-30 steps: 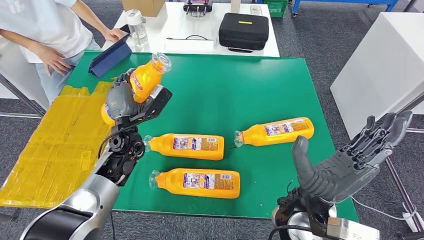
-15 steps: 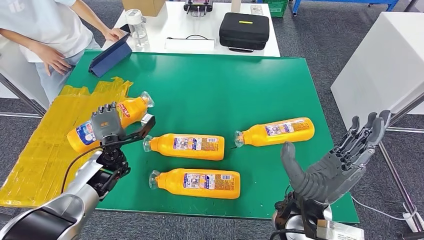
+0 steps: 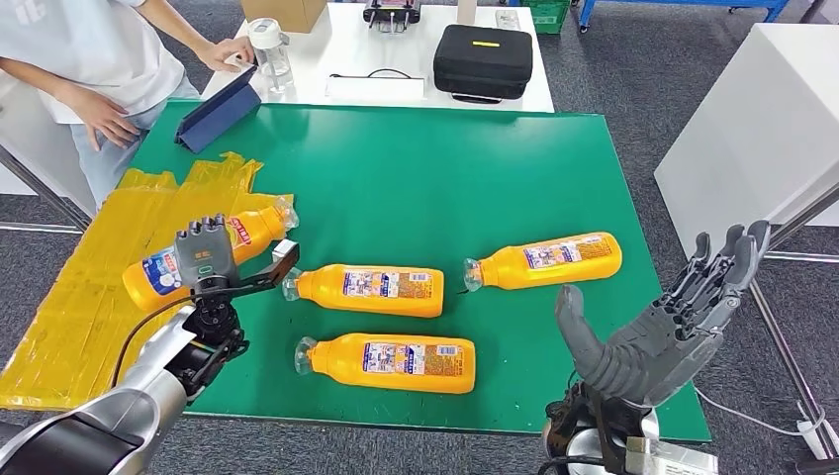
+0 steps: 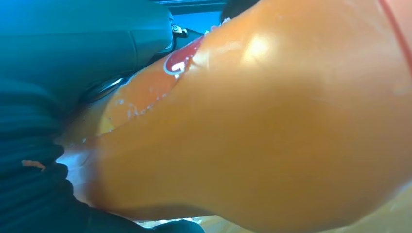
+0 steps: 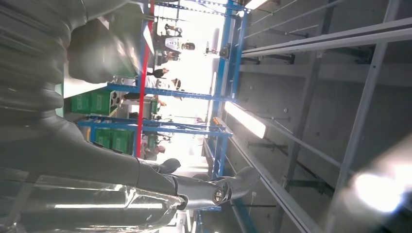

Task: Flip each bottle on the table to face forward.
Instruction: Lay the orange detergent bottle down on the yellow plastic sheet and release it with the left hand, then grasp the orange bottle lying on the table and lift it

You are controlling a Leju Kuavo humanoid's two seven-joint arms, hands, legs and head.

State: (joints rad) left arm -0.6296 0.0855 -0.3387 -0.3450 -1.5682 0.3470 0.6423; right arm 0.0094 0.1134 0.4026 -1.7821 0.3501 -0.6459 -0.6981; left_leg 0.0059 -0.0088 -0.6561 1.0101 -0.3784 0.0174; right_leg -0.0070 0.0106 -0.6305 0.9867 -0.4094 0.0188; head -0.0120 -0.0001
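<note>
My left hand (image 3: 203, 259) grips an orange bottle (image 3: 252, 228) that lies low over the yellow sheet at the green table's (image 3: 416, 168) left edge, its neck pointing toward the table's middle. In the left wrist view the orange bottle (image 4: 272, 126) presses close against my left hand (image 4: 43, 160). Three more orange bottles lie on their sides with printed labels up: one at centre (image 3: 371, 289), one to the right (image 3: 549, 259), one near the front edge (image 3: 396, 362). My right hand (image 3: 663, 332) hovers off the front right corner, fingers spread, holding nothing; the right wrist view shows the right hand (image 5: 58, 141) against the ceiling.
A crumpled yellow plastic sheet (image 3: 89, 297) covers the table's left side. A blue tablet case (image 3: 218, 114) leans at the back left, beside a person (image 3: 89, 59). Behind stands a white table with a black case (image 3: 483, 59) and a clear bottle (image 3: 269, 49). A white box (image 3: 762, 129) stands right.
My left hand has brought its bottle down from a raised, neck-up tilt to lying low over the yellow sheet. My right hand has sunk slightly. The person's hand stayed beside the clear bottle.
</note>
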